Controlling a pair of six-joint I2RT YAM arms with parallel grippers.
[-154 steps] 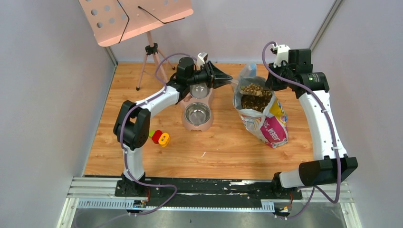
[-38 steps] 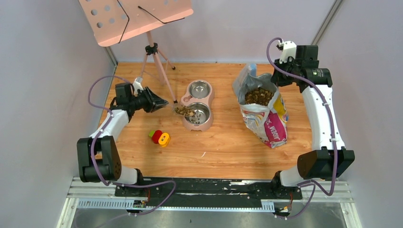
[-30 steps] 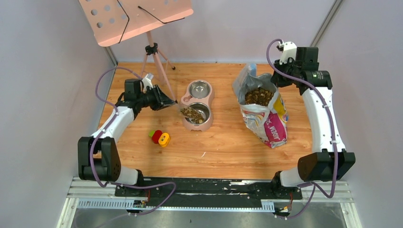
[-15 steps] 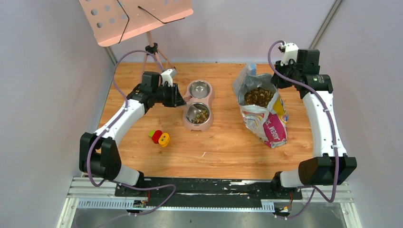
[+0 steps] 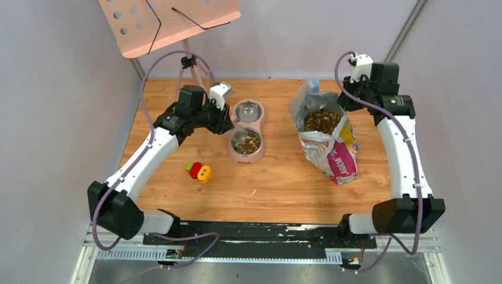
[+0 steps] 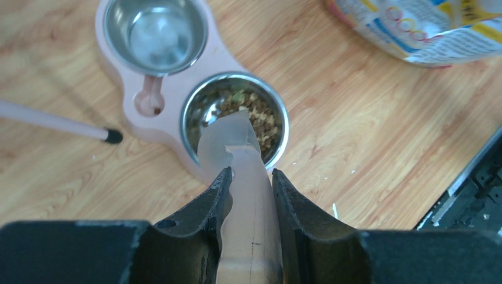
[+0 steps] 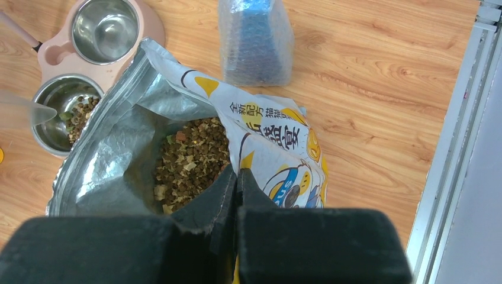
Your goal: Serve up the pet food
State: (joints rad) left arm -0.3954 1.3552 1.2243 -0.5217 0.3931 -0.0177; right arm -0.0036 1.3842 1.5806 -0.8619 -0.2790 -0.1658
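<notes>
**Kibble in the near bowl, scoop tipped over it**

Pale grey walls close in a wooden tabletop (image 5: 284, 183), and a pink music stand (image 5: 169, 21) on a tripod rises at the 11 o'clock corner of the top view. A pink double feeder (image 6: 136, 121) sits just toward 11 o'clock of the table's middle, with its two steel bowls in a line running 12 to 6.

The left gripper (image 6: 248, 177) is clamped on the handle of a translucent scoop (image 6: 234, 139), one finger on each side of it. The scoop's mouth hangs over the near bowl (image 6: 201, 115). Part of the pet food (image 6: 260, 118) lies in that bowl as a loose brown heap against its 3 o'clock side in the wrist view. The far bowl (image 6: 155, 32) shows only bare steel.

Most of the kibble is in the printed bag (image 5: 334, 157), which stands open at 2 o'clock on the table, well apart from the feeder. Its silver lining is visible around the grainy fill. The right gripper (image 7: 235, 177) is closed, fingers pressed together on the bag's rim at the 6 o'clock edge of the right wrist view.

A bubble-wrapped blue bundle (image 7: 254, 41) lies just beyond the bag at 12 o'clock. A small red, yellow and green toy (image 5: 199, 171) rests on the wood at 7 o'clock of the feeder, near it but not touching.
</notes>
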